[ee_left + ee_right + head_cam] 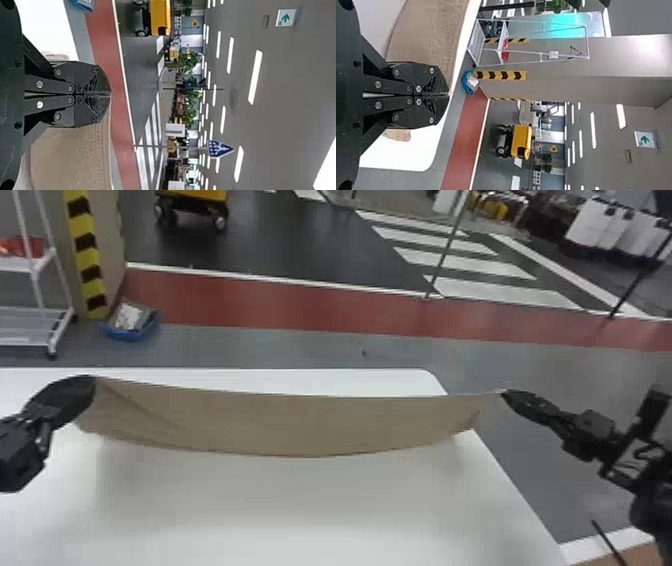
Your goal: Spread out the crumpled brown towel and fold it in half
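Both left fingers and right fingers pinch the towel's top edge, well apart

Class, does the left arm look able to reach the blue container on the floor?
Probably not: the left end effector is shut on the brown towel, and the blue container lies beyond the white table.

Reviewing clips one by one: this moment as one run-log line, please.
left claw: shut on towel | right claw: shut on towel | towel: strung between claws over table, lower edge bowed
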Robot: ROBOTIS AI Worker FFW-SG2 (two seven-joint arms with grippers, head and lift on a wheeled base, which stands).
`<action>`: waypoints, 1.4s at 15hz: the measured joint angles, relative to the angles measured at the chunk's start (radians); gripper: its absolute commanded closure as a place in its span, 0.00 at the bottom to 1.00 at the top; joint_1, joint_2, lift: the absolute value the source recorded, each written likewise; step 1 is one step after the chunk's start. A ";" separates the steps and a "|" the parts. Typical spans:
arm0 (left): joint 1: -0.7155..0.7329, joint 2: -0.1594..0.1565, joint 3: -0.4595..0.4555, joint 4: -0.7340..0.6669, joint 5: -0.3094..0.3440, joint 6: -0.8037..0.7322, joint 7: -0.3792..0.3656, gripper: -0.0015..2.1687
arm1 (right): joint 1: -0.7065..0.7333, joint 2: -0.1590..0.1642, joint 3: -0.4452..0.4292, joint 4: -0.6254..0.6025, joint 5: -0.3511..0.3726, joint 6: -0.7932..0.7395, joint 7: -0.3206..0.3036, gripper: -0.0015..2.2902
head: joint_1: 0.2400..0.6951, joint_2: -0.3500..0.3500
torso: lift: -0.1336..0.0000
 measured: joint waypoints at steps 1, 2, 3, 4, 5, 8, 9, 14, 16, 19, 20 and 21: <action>0.060 0.002 0.035 -0.051 -0.010 0.018 0.001 0.95 | 0.044 -0.001 -0.024 -0.035 -0.018 0.019 0.030 0.64 | 0.93 0.00 | 0.10; 0.113 0.002 0.062 -0.090 -0.019 0.027 0.001 0.95 | 0.088 -0.001 -0.047 -0.070 -0.036 0.039 0.052 0.64 | 0.96 0.00 | 0.10; 0.152 0.002 0.081 -0.115 -0.027 0.029 0.002 0.95 | 0.122 -0.001 -0.061 -0.097 -0.051 0.050 0.063 0.65 | 0.99 0.00 | 0.10; 0.185 0.002 0.096 -0.133 -0.034 0.030 0.002 0.95 | 0.152 0.000 -0.071 -0.117 -0.061 0.056 0.075 0.64 | 1.00 0.00 | 0.10; 0.221 0.000 0.113 -0.154 -0.038 0.029 0.002 0.95 | 0.180 0.000 -0.086 -0.134 -0.067 0.061 0.088 0.64 | 1.00 0.00 | 0.10; 0.319 -0.003 0.150 -0.238 -0.053 0.031 -0.003 0.95 | 0.244 0.001 -0.142 -0.158 -0.086 0.067 0.098 0.64 | 1.00 0.00 | 0.10; 0.352 -0.004 0.163 -0.276 -0.057 0.037 -0.006 0.95 | 0.276 0.002 -0.169 -0.172 -0.109 0.069 0.098 0.64 | 1.00 0.00 | 0.10; 0.448 -0.002 0.203 -0.401 -0.061 0.120 -0.025 0.95 | 0.340 -0.002 -0.225 -0.201 -0.137 0.068 0.098 0.64 | 1.00 0.00 | 0.10; 0.466 0.000 0.205 -0.443 -0.064 0.192 -0.042 0.95 | 0.316 -0.004 -0.205 -0.187 -0.114 0.062 0.098 0.64 | 1.00 0.00 | 0.10; 0.480 0.005 0.209 -0.504 -0.084 0.303 -0.049 0.95 | 0.249 -0.005 -0.156 -0.146 -0.072 0.052 0.092 0.64 | 1.00 0.00 | 0.10; 0.462 0.008 0.206 -0.507 -0.093 0.331 -0.045 0.95 | 0.220 -0.005 -0.137 -0.127 -0.057 0.048 0.074 0.64 | 1.00 0.00 | 0.10; 0.433 0.010 0.196 -0.497 -0.101 0.348 -0.039 0.95 | 0.190 -0.005 -0.121 -0.104 -0.042 0.043 0.063 0.64 | 1.00 0.00 | 0.10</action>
